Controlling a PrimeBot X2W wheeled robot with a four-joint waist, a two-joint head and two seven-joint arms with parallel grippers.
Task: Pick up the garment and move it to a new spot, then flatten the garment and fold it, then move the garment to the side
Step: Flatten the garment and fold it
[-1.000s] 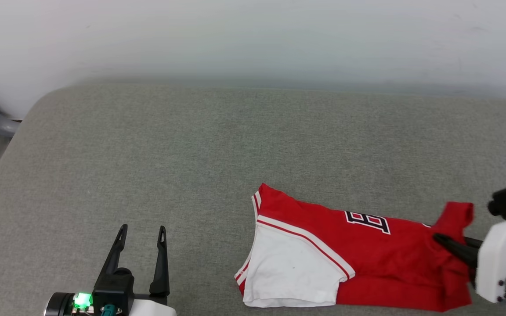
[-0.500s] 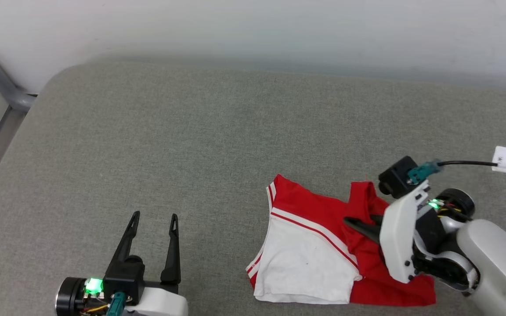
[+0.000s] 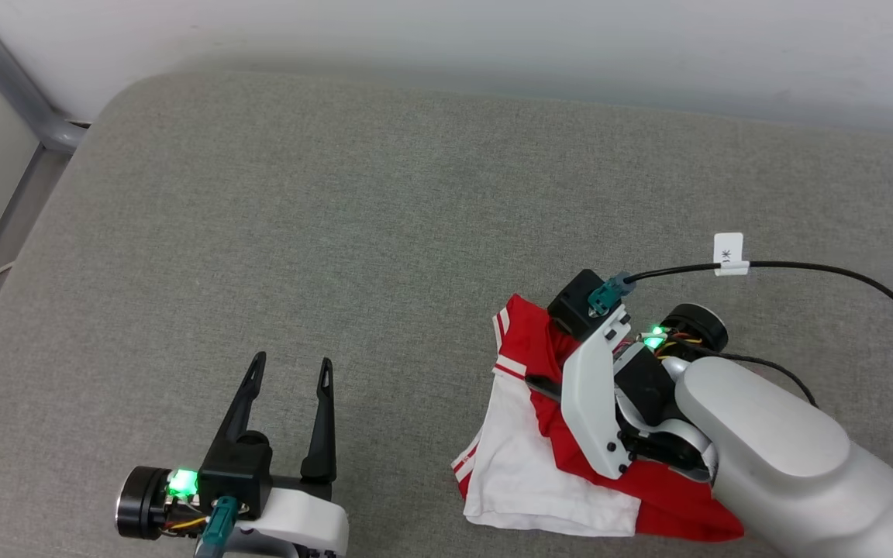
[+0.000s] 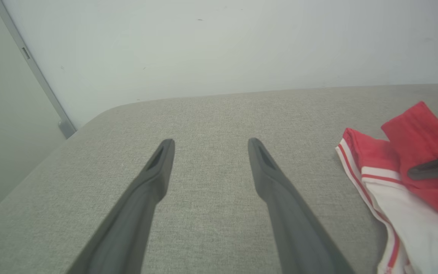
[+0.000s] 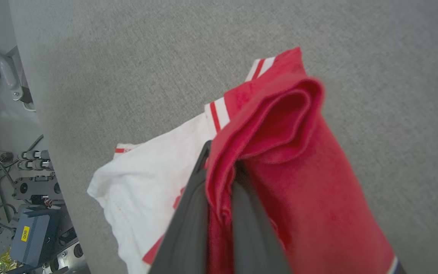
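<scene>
the garment [image 3: 528, 465] sits bunched on the grey cushion [image 3: 338, 217], over on the robot's right and close to the cushion's near edge. its white sleeve lies fairly flat against the fabric, with red-and-white striped trim along the hem, while the red body is heaped up behind and beside it. the right gripper [image 3: 533, 382] has its two dark fingers pressed together on a fold of that red cloth. in the right wrist view the fold runs up between the fingers, curls over past their tips and drapes down one side. the pinched red flap stands higher than the sleeve, and in the left wrist view it rises above the striped collar edge with a dark fingertip poking across it. the pale right forearm reaches in from the lower right of the head view and covers part of the red cloth. a black cable [image 3: 803, 267] with a small white tag [image 3: 728, 253] loops off the wrist. the left gripper [image 3: 292, 360] is well apart from the garment, on the robot's left. its fingers are spread wide with nothing between them, and they point toward the pale wall [image 3: 493, 39] over bare cushion. i cannot tell whether it touches the cushion. a grey metal tube [image 3: 24, 101] runs along the cushion's far left corner.
</scene>
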